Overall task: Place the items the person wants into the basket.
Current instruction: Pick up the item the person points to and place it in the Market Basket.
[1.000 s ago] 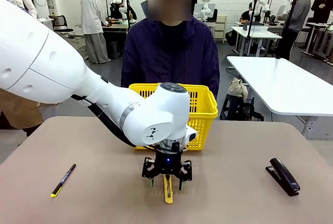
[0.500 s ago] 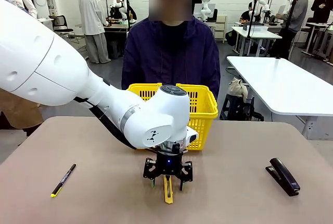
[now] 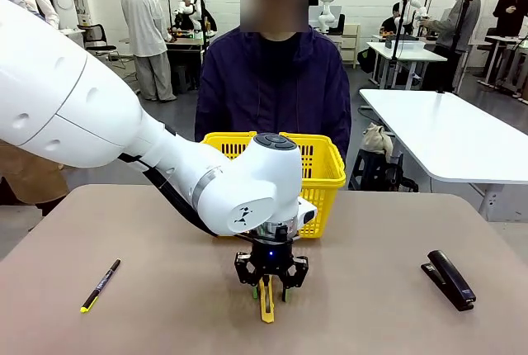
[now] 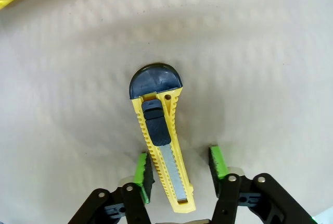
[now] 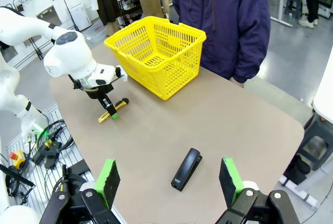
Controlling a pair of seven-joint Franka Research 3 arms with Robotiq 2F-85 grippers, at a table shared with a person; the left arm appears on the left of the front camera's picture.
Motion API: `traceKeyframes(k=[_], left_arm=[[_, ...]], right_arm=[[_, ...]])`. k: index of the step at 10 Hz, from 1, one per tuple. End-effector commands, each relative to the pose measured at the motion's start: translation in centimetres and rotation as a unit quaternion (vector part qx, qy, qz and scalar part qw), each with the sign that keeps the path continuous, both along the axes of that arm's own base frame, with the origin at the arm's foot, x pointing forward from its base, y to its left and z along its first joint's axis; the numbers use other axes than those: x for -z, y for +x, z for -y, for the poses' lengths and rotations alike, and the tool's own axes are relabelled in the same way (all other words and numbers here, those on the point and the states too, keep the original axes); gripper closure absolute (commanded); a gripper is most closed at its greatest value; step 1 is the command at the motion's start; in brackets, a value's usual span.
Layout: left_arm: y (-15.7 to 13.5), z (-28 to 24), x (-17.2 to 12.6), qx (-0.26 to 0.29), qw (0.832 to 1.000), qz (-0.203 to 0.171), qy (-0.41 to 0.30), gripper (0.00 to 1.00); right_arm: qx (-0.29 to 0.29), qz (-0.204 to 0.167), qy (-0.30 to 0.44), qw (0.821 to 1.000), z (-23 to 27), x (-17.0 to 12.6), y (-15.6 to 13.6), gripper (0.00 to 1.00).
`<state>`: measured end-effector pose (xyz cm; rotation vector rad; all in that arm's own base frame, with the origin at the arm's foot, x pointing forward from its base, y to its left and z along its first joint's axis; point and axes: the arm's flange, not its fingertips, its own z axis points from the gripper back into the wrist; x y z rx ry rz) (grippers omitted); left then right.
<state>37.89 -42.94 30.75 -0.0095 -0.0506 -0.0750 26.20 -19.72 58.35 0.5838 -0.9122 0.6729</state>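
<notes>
The slim yellow-and-black utility knife (image 4: 158,146) lies flat on the table, black end pointing away from my left wrist. My left gripper (image 4: 178,165) stands over it, open, one green pad on each side of its handle. The left pad (image 4: 141,171) is almost against the knife and the right pad (image 4: 216,161) stands a gap away. From the front, this gripper (image 3: 270,287) hangs just above the knife (image 3: 266,301), in front of the yellow basket (image 3: 326,175). My right gripper (image 5: 169,179) is open, high above the table. The person (image 3: 274,82) stands behind the basket.
A black pen with a yellow tip (image 3: 101,285) lies at the table's left. A black stapler (image 3: 450,279) lies at the right, also below my right gripper as the stapler (image 5: 187,168). The tan table (image 3: 388,239) is bare between knife and stapler.
My left gripper has sunk a little toward the knife and its fingers have drawn closer together around it. The knife, pen and stapler have not moved.
</notes>
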Motion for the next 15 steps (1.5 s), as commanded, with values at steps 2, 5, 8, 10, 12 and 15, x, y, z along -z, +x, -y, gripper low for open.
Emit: traceKeyframes(k=[2,5,8,10,12,15], left_arm=[[0.1,-0.3,0.6,-0.001,1.0,0.008,-0.007,0.85],[0.2,-0.5,0.5,0.001,1.0,0.007,-0.006,1.0],[-0.2,-0.9,-2.2,0.022,1.0,-0.001,0.0,1.0],[-2.4,-1.5,-9.7,0.03,0.999,0.023,0.039,1.0],[-4.4,-1.8,-16.7,0.056,0.998,0.021,0.016,1.0],[-3.2,-2.5,-22.9,0.056,0.998,0.009,-0.013,1.0]], right_arm=[[-0.005,0.013,0.01,1.0,0.0,0.0,0.1,0.0],[-0.005,0.013,0.01,1.0,0.0,0.0,0.1,0.0],[-0.005,0.013,0.01,1.0,0.0,0.0,0.1,0.0],[-0.005,0.013,0.01,1.0,0.0,0.0,0.1,0.0],[-0.005,0.013,0.01,1.0,0.0,0.0,0.1,0.0],[-0.005,0.013,0.01,1.0,0.0,0.0,0.1,0.0]])
